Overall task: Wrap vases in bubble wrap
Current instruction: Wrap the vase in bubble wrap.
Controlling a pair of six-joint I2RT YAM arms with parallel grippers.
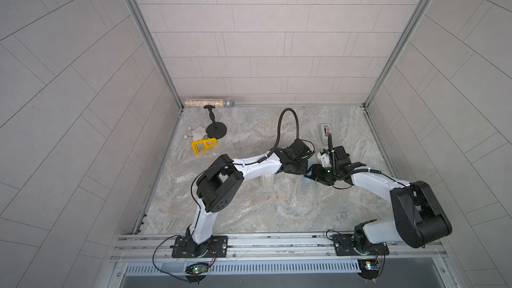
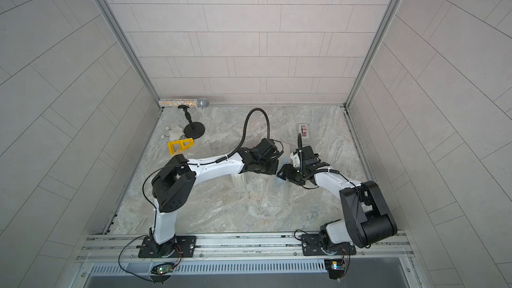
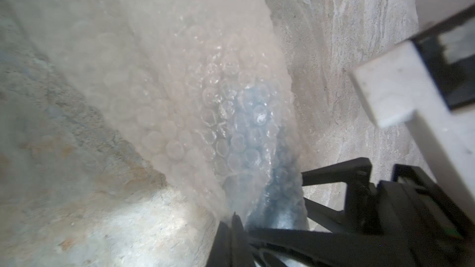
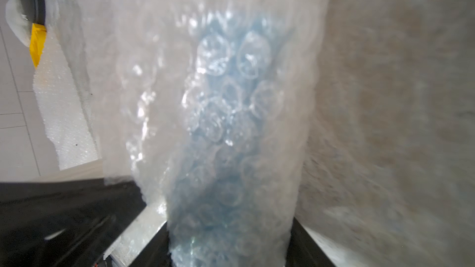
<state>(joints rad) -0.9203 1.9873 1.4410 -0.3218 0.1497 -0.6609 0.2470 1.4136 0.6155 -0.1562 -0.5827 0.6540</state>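
The bubble wrap point(image 1: 249, 211) lies spread over the marble table. One part of it is rolled round the light-blue vase point(image 4: 231, 124), which shows blue through the bubbles point(image 3: 257, 129). My right gripper point(image 4: 228, 240) is shut on this wrapped vase, one black finger on each side. Right beside it, my left gripper point(image 3: 232, 223) is shut, its tips pinching the wrap's edge next to the bundle. In both top views the two grippers meet at mid-table point(image 1: 309, 173). The white ribbed vase point(image 1: 267, 182) lies on its side on the wrap, partly under my left forearm point(image 2: 239, 181).
A glittery microphone point(image 1: 210, 103) lies along the back wall above its black stand point(image 1: 216, 130). A white fluffy object point(image 1: 198, 133) and a yellow plastic piece point(image 1: 203, 146) sit at the back left. A tape dispenser point(image 1: 327, 131) stands behind my right wrist.
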